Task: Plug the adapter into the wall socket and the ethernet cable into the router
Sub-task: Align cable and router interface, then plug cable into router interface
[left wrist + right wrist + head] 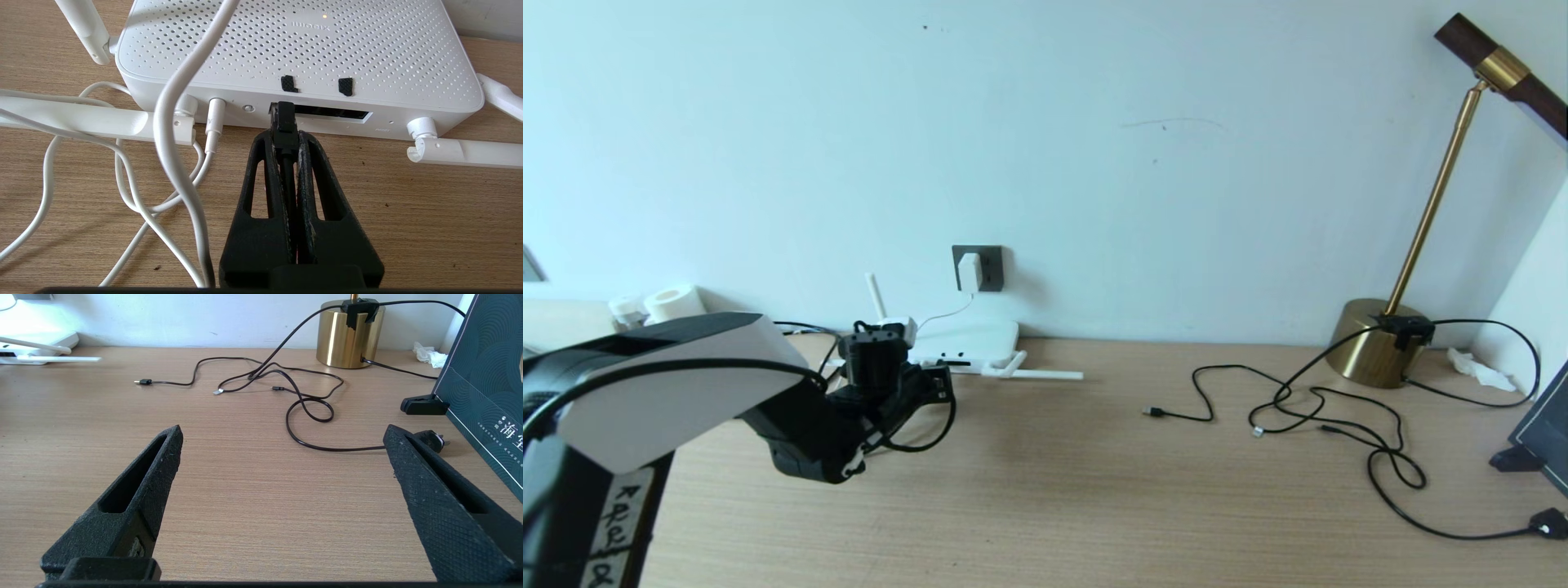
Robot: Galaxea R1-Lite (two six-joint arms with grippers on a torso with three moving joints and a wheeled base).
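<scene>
Holding the black cable [287, 171] by its plug, my left claw [286, 134] is squeezed tight on it, right at the row of dark holes [327, 112] on the side of the white box [302, 45]. The plug tip sits at the first hole, but I cannot tell if it is all the way in. The little white plug [969, 271] is already in the dark wall plate [990, 267], above the box. My right claw [282, 433] is wide open over the bare desk [245, 490], holding nothing, well apart from the thin black wires [302, 404].
</scene>
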